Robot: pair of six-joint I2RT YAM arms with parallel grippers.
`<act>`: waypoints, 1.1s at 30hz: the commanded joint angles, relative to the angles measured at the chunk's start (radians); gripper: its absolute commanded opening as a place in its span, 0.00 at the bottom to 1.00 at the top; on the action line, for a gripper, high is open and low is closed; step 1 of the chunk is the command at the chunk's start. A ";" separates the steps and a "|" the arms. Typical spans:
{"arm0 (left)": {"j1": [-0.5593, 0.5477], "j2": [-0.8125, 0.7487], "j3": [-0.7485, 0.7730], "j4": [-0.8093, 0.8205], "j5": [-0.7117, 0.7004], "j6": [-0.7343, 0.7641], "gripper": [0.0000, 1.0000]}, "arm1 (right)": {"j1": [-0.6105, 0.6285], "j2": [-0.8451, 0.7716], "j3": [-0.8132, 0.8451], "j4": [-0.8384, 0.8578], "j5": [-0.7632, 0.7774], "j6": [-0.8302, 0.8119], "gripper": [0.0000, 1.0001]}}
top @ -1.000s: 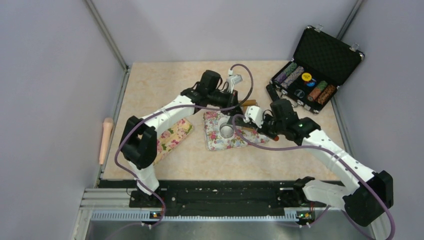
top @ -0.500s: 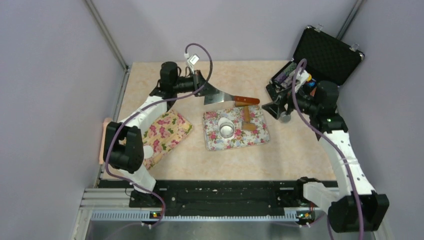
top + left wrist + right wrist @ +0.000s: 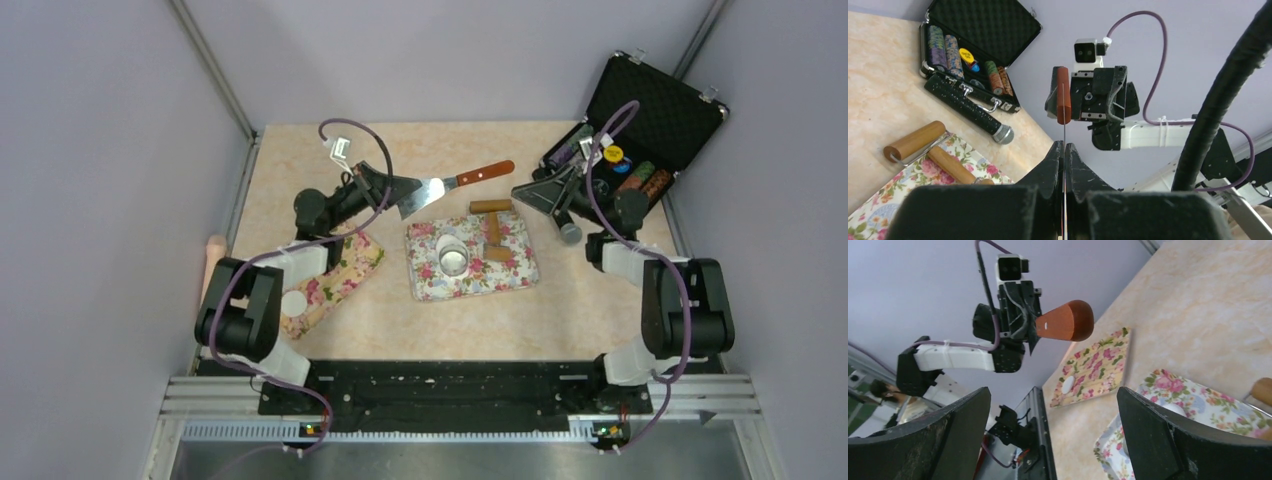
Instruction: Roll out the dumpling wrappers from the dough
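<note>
Top external: left tool (image 3: 388, 187) grips spatula (image 3: 432, 189), right tool (image 3: 532, 194) gapes, over beige table (image 3: 600, 292).

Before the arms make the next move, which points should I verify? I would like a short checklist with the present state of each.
1. Left tool shut on the blade of the metal spatula with the red-brown wooden handle: ok.
2. Right tool open and empty: ok.
3. Spatula handle points toward the right tool, not touching it: ok.
4. White round dumpling wrapper lies flat on the flowered board: ok.
5. Dough inside the small metal ring on the flowered tray: cannot tell.
</note>
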 commanded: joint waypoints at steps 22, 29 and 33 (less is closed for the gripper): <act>-0.134 0.194 -0.041 0.382 -0.115 -0.041 0.00 | 0.134 0.188 0.148 0.510 0.063 0.251 0.20; -0.133 0.199 -0.036 0.382 -0.117 -0.050 0.00 | 0.159 0.171 0.140 0.510 0.019 0.198 0.22; -0.133 0.193 -0.031 0.360 -0.108 -0.048 0.08 | 0.162 0.157 0.146 0.509 0.022 0.199 0.00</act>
